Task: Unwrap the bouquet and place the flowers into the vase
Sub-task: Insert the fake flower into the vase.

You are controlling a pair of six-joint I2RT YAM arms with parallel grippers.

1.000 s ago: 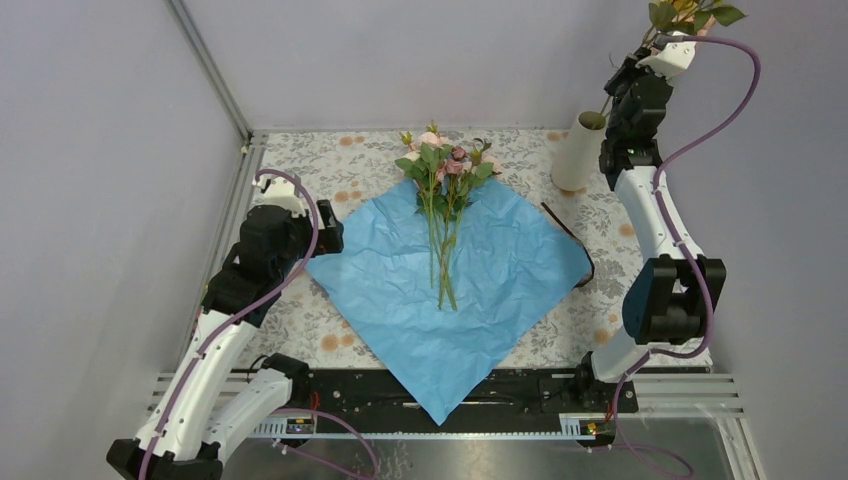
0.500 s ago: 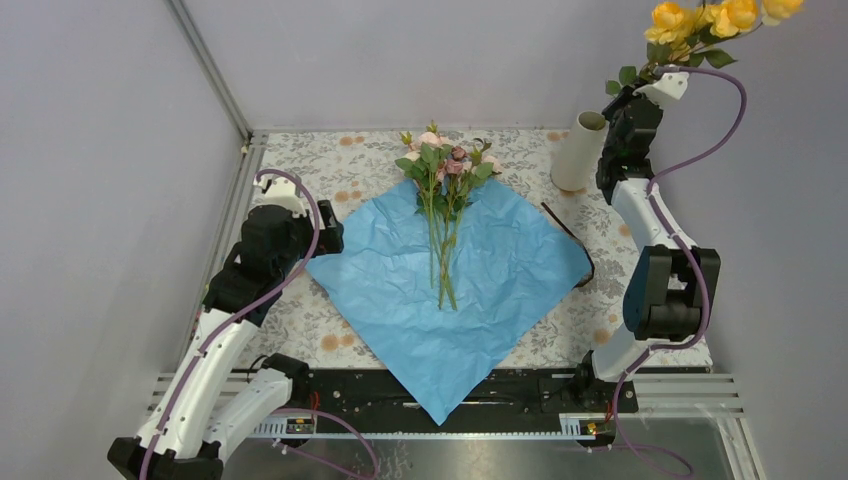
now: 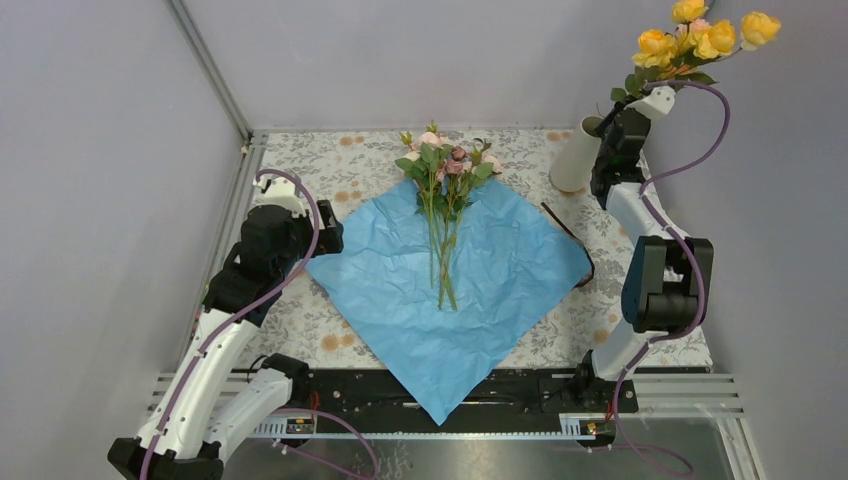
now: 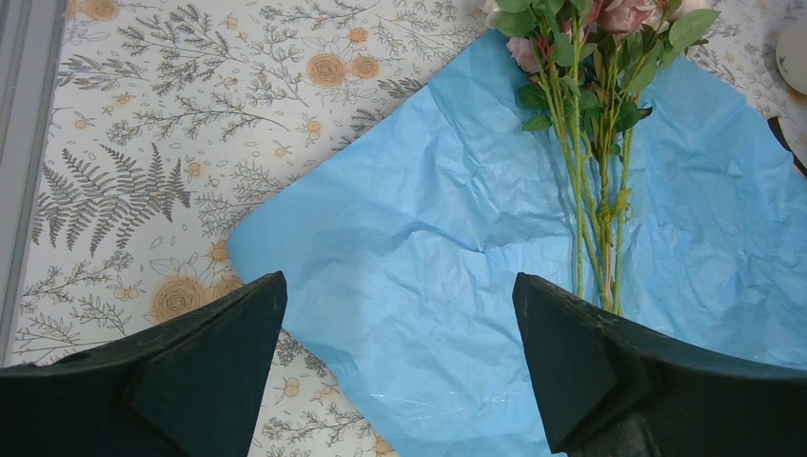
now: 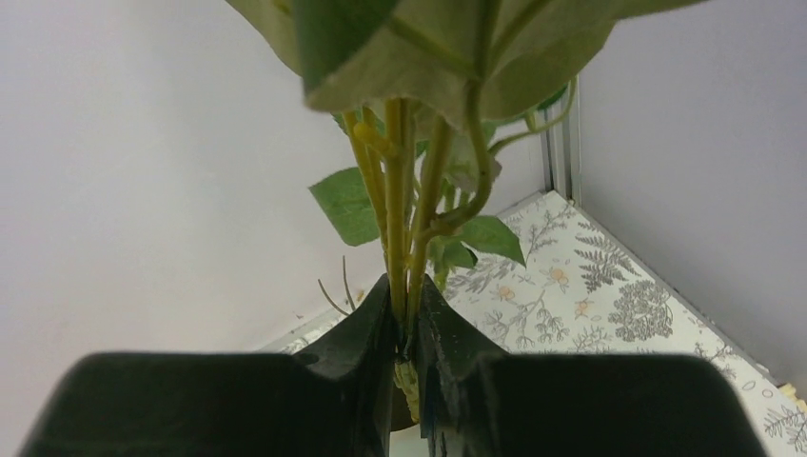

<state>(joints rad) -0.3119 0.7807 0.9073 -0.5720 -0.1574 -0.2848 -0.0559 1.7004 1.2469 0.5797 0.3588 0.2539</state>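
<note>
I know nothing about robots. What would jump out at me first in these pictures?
First the big sheet of blue paper spread open mid-table, with pink flowers lying on its far half. Then the yellow roses held high at the far right corner, their stems pinched in the right claw close by the mouth of the vase.

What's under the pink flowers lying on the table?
The pink flowers have their stems on the open blue paper; the blooms reach past its edge, over the flowery tablecloth. Whatever lies beneath the paper is hidden.
</note>
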